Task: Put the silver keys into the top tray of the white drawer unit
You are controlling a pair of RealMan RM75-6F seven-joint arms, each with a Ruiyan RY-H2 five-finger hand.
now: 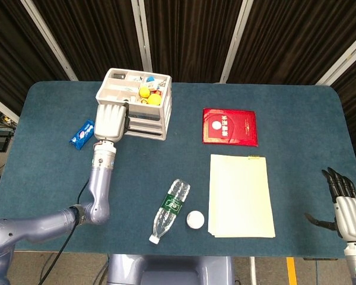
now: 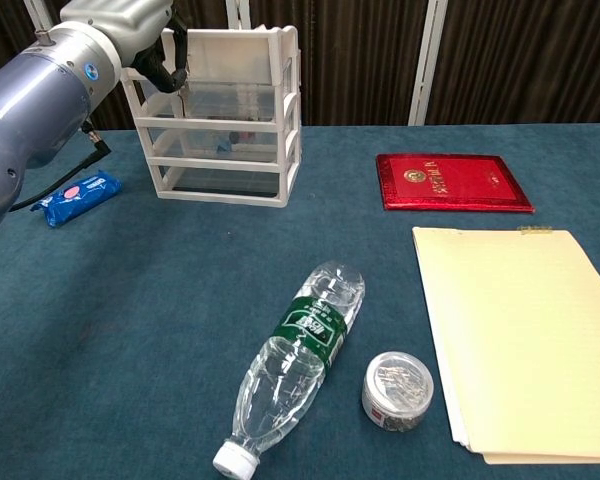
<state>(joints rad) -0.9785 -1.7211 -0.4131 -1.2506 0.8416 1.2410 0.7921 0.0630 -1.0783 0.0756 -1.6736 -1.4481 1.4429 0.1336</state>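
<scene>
Right hand (image 1: pixel 348 215): near bench (image 1: pixel 47 172) edge, fingers spread, holding nothing | bottle (image 2: pixel 292 366): lying mid-bench | left hand (image 2: pixel 140 40): raised at front left of white drawer unit (image 2: pixel 230 120), pinching silver keys (image 2: pixel 181 82), small, thin, metallic, dangling just beside top tray's (image 1: pixel 132 87) front edge.

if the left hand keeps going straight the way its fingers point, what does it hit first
Probably the white drawer unit: the left hand points at its near left corner, at top-tray height, holding the silver keys. Depth is unclear.
</scene>
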